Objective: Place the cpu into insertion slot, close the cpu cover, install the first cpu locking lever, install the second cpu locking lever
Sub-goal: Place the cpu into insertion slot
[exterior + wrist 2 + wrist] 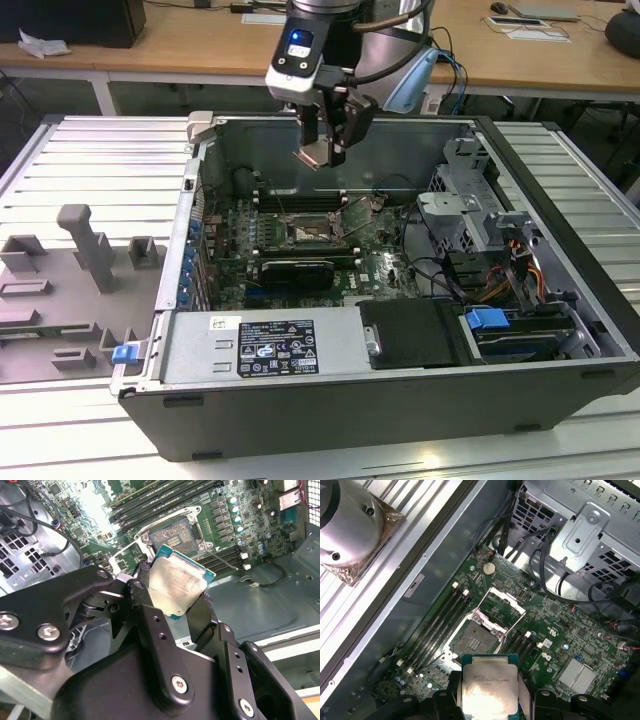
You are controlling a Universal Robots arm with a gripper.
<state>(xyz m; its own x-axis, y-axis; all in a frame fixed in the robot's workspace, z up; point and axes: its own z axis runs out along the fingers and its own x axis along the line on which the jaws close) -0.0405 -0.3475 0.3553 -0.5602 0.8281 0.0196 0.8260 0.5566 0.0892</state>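
Holding the small flat square cpu [177, 587], pale silver metal top, my jaws are clamped on its edges above the dark-rimmed square insertion slot [479, 641] on the green motherboard [555, 625]; the thin silver cpu cover [506, 602] stands open.

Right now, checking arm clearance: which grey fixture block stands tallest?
The T-topped post on the exterior view's left; the fixture's other blocks sit much lower.

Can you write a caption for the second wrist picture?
Gripper holds the cpu, with the open insertion slot beyond it.
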